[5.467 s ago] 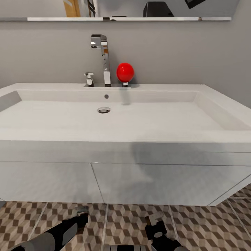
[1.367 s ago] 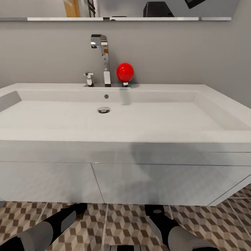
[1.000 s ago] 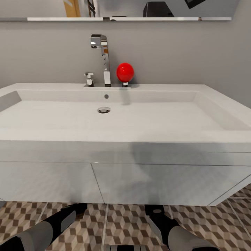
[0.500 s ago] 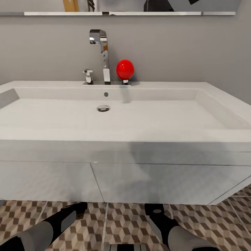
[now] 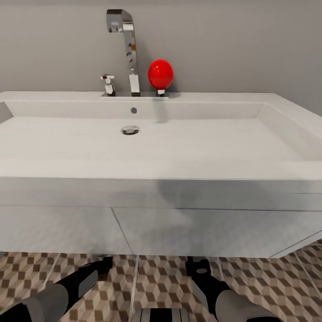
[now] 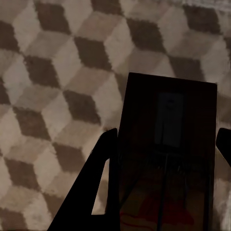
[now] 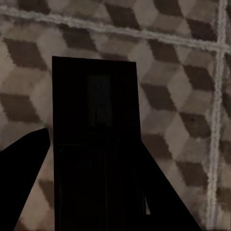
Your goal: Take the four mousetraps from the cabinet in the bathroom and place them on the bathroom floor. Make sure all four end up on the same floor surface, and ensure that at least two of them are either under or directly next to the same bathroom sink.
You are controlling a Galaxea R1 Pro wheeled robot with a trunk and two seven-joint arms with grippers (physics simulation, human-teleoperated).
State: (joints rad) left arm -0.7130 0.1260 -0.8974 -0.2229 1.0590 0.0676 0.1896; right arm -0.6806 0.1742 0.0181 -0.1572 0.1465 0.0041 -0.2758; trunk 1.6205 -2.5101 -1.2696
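Note:
The white sink [image 5: 179,172] hangs on the wall right in front of me, above the cube-patterned bathroom floor [image 5: 165,281]. Both of my arms reach low under its front edge, which hides the fingertips in the head view. In the left wrist view, my left gripper [image 6: 166,139] is shut on a dark-brown mousetrap [image 6: 144,192] just over the tiles [image 6: 48,72]. My right gripper [image 7: 96,144] grips another mousetrap [image 7: 96,183] close above the floor [image 7: 183,96]. The cabinet is out of view.
A chrome faucet [image 5: 127,40] and a red ball [image 5: 160,74] stand on the sink's back ledge against the grey wall. The sink's boxy underside hangs low over the floor, right above both wrists.
My head camera has moved lower, so the mirror shelf left the picture. Both arms reached forward under the sink several seconds back and have held still since.

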